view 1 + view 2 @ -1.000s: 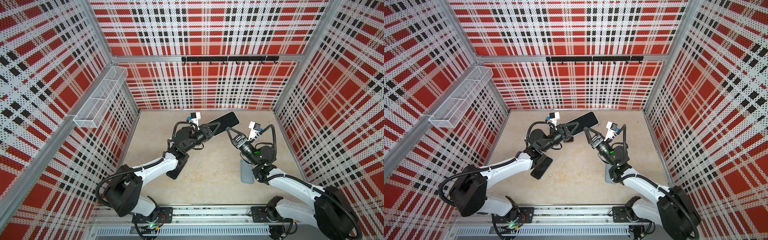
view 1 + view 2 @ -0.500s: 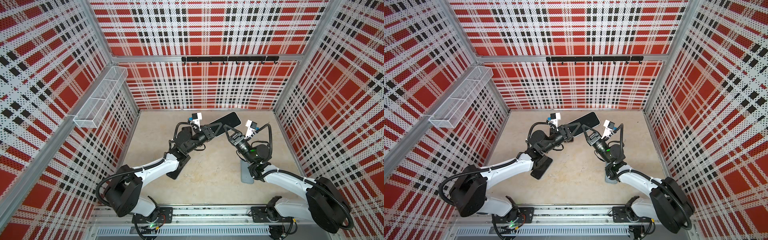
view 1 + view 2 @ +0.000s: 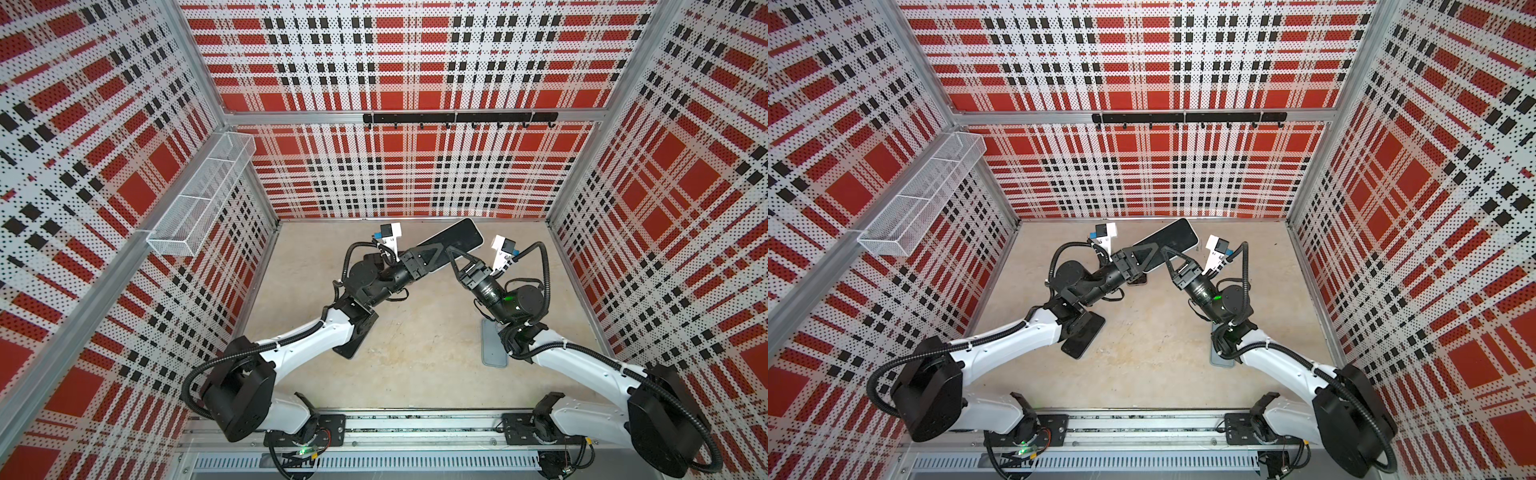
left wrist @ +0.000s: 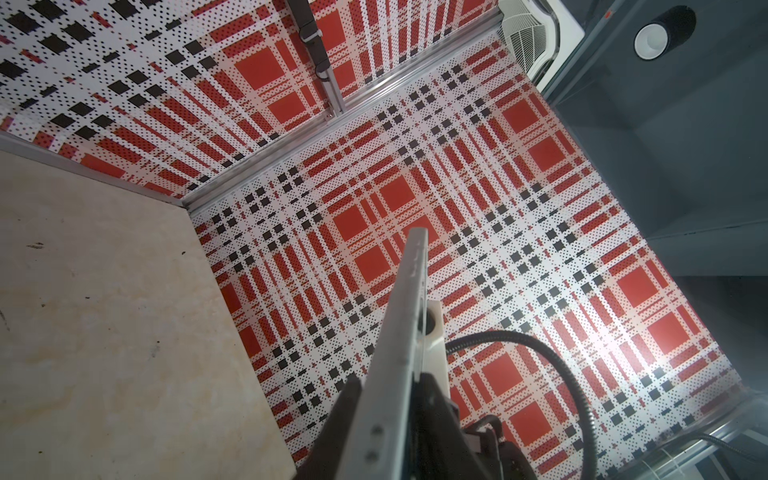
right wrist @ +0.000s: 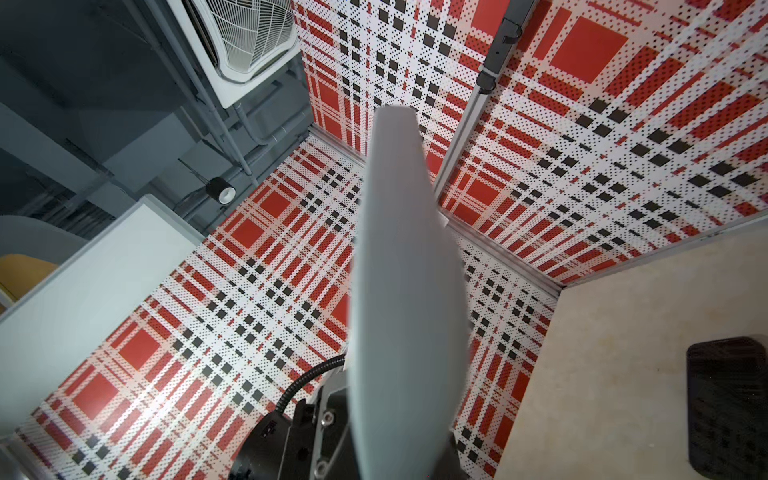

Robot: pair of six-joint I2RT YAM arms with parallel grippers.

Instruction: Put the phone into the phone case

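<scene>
Black-faced phone [image 3: 457,237] hangs aloft, right claw [image 3: 456,254] clamped on it, left claw [image 3: 436,252] flanking it, grip unclear.

Both top views look down on everything; each wrist view hugs the phone [image 4: 409,291] edge-on.

the phone [image 3: 1173,241] hangs tilted above the floor, dark screen up. the left gripper [image 3: 1152,250] straddles the phone's near end from the left, grip unclear. the right gripper [image 3: 1169,254] pinches that end from the right. a black slab [image 3: 1086,338] lies well to the near left of the phone, under the left arm. a grey case [image 3: 1219,360] lies well to its near right, under the right arm.
</scene>
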